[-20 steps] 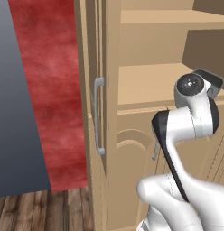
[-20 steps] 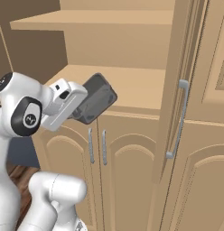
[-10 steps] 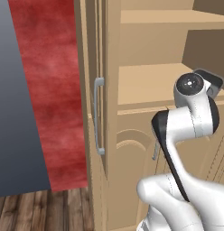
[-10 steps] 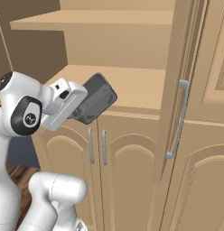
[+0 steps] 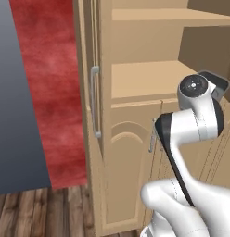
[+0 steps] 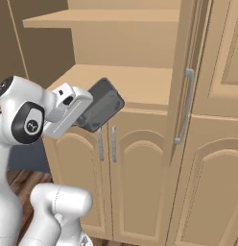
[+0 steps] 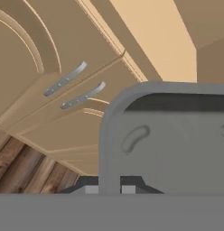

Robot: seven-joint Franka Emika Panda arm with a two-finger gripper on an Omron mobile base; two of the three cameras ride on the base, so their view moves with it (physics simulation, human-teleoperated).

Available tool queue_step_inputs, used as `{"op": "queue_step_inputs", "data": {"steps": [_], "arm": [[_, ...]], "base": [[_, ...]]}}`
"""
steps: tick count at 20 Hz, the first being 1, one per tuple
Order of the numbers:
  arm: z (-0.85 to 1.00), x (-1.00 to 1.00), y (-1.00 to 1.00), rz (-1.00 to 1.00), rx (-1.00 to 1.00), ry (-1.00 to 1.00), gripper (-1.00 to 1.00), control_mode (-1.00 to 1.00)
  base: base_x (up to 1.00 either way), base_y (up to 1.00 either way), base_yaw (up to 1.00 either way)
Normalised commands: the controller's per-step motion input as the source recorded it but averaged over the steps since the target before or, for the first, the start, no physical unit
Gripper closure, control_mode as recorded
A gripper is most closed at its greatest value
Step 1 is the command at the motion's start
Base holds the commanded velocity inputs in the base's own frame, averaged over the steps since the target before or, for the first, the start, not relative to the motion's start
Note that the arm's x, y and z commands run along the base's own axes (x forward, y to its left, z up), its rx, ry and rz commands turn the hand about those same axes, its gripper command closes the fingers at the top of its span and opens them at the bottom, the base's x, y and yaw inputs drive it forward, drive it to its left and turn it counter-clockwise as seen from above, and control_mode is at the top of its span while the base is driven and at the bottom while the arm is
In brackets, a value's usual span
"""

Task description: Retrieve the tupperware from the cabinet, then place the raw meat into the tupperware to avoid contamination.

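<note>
A dark grey tupperware [image 6: 101, 104] hangs tilted in front of the open cabinet [image 6: 135, 81], just off the front edge of its lower shelf [image 5: 140, 78]. My gripper [image 6: 83, 115] is shut on the tupperware's near rim. In the hand view the tupperware [image 7: 168, 140] takes up the lower right, its hollow facing the camera, with my gripper [image 7: 110, 188] clamped on its wall. From the left base view a corner of the tupperware [image 5: 218, 86] peeks from behind the arm. The shelves in view are bare. The raw meat is out of view.
The upper cabinet doors stand open: one door with its bar handle [image 5: 94, 102] on the left, the other door's handle [image 6: 185, 105] on the right. Shut arched lower doors [image 6: 140, 178] with twin handles [image 7: 68, 79] sit below. A red wall [image 5: 47, 69] and wooden floor [image 7: 23, 167] lie left.
</note>
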Motion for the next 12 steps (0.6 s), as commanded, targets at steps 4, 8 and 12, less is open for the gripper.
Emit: {"op": "queue_step_inputs", "data": {"steps": [4,8,12], "arm": [[0.00,0.00,0.00,0.00,0.00,0.00,1.00,1.00],[0.00,0.00,0.00,0.00,0.00,0.00,1.00,1.00],[0.00,0.00,0.00,0.00,0.00,0.00,1.00,1.00]], "base": [[-0.52,0.00,-0.03],[-0.44,0.00,-0.02],[-0.35,0.00,0.00]]}}
